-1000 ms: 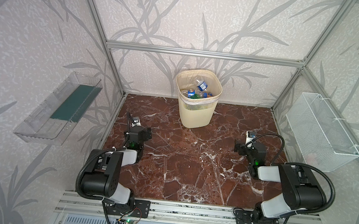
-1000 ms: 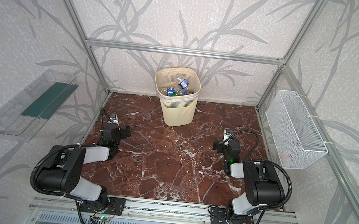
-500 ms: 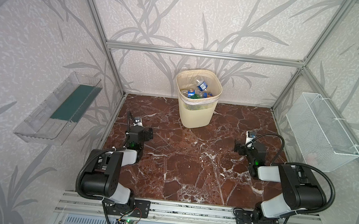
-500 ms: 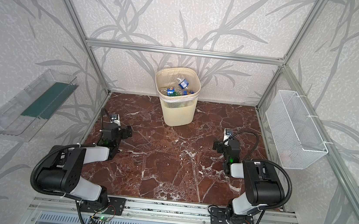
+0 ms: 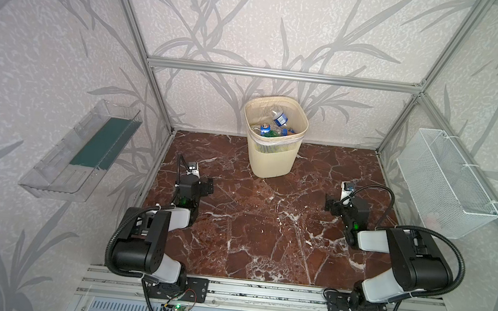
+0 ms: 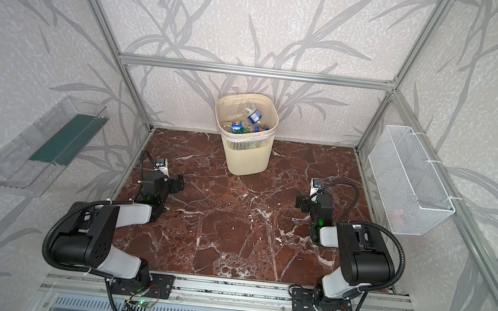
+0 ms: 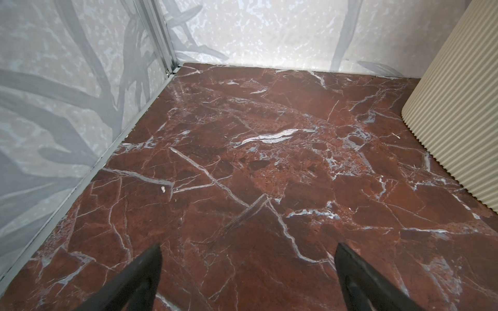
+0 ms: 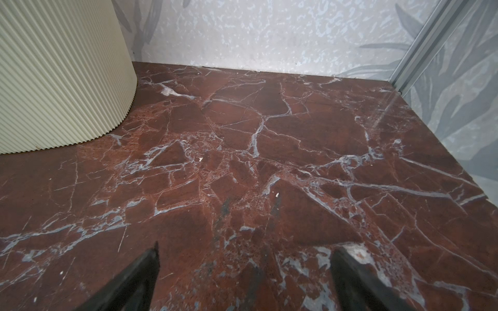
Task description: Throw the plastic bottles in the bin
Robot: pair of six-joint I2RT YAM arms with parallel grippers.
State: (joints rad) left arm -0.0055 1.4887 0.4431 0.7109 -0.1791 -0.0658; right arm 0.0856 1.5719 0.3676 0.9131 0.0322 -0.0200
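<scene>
- Plastic bottles: all those visible lie inside bin, far centre of counter; none seen outside.
- Left end effector: wide, empty.
- Right end effector: wide, empty.
- Hazard: arm sweep knocks bin; top bottle leaning near rim likely spills.

- We list the bin at the back middle of the tabletop, near the rear wall.
- Plastic bottles: in the bin.
- Left gripper: left of the bin and nearer us; right gripper: right of it.
- Tray on the left wall; wire basket on the right wall.
</scene>
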